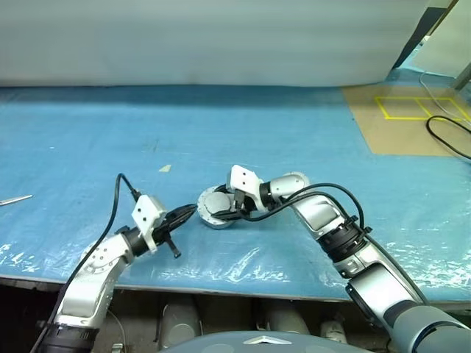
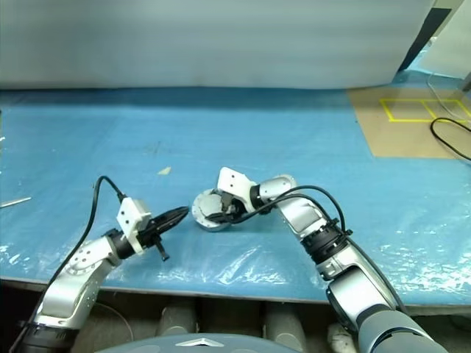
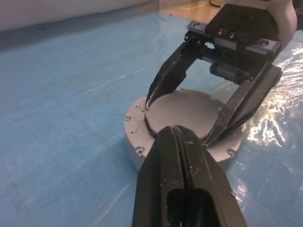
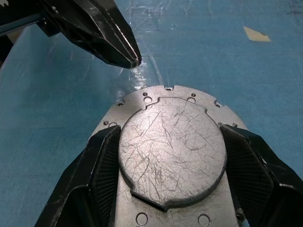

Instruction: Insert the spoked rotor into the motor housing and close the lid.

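Housing and lid sat together near the middle of the blue counter (image 1: 88,147), toward its near edge: the motor housing (image 4: 127,105) was a low round metal flange with small holes around its rim, and the lid (image 4: 170,151) lay plain grey face up, scratched, seated in the housing's recess. With the lid down, no windings or rotor could be seen, so whether the spoked rotor was inside could not be told; judging by the covered cup, the closing step looked nearly done.

Straddling the lid, the right gripper (image 4: 170,163) reached in from the right, its two fingers (image 4: 102,165) spread wide and pressed to opposite edges of the disc, probably to steady or turn it into its notched seat. The left gripper (image 3: 176,135) came from the near left, its fingers (image 3: 163,156) fully closed on nothing, the tip just beside the housing's near-left rim, seemingly ready to nudge or brace the housing.

Count: one housing, one lid, two grippers. Farther off lay one scrap of tape (image 1: 165,168) on the counter, a thin metal item (image 1: 15,199) at the far left edge, and a black cable (image 1: 449,136) at the far right.
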